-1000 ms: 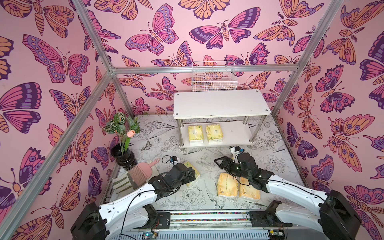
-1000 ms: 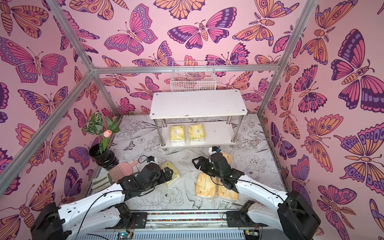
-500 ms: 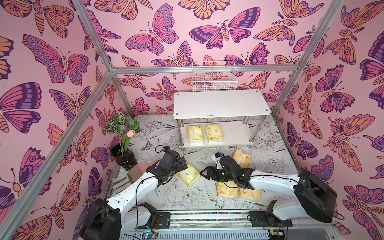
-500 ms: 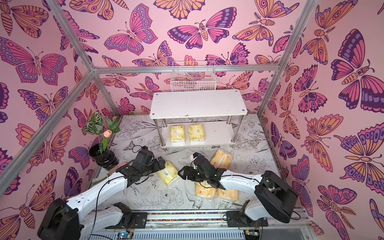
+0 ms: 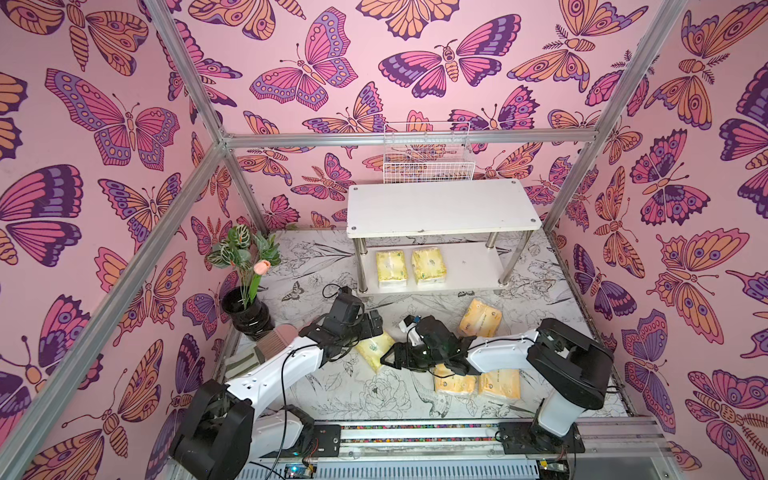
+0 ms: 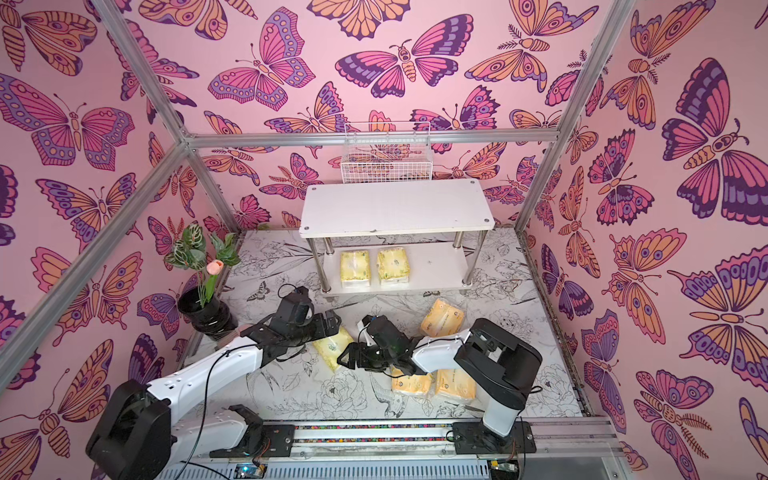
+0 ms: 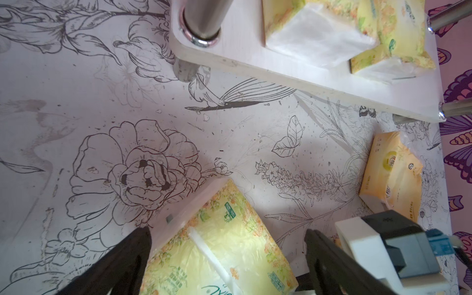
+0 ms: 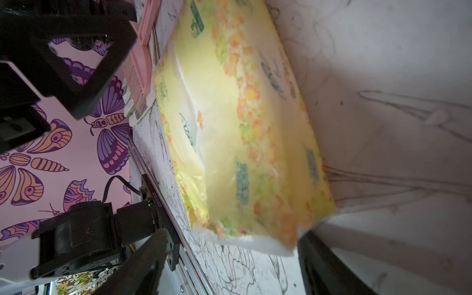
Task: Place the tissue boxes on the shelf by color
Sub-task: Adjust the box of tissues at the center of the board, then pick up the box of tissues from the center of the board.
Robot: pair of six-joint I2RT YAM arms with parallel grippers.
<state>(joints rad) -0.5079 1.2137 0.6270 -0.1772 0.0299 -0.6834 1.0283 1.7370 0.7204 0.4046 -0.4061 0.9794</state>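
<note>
While the left gripper straddles the pale yellow pack with jaws wide and the right gripper, also wide, faces its end, neither grips it; it lies on the table between them. Light, soft and slick-wrapped, it probably suits a pinch across its narrow width. Lemon film, green logos, orange blossoms; two matching packs sit low on the shelf.

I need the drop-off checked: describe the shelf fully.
The shelf is a white two-tier rack: two flat boards on four chrome legs, upright at the back of the table, in front of a wire basket. The top board holds nothing; two pale packs lie side by side on the lower board, toward the plant's end.
</note>
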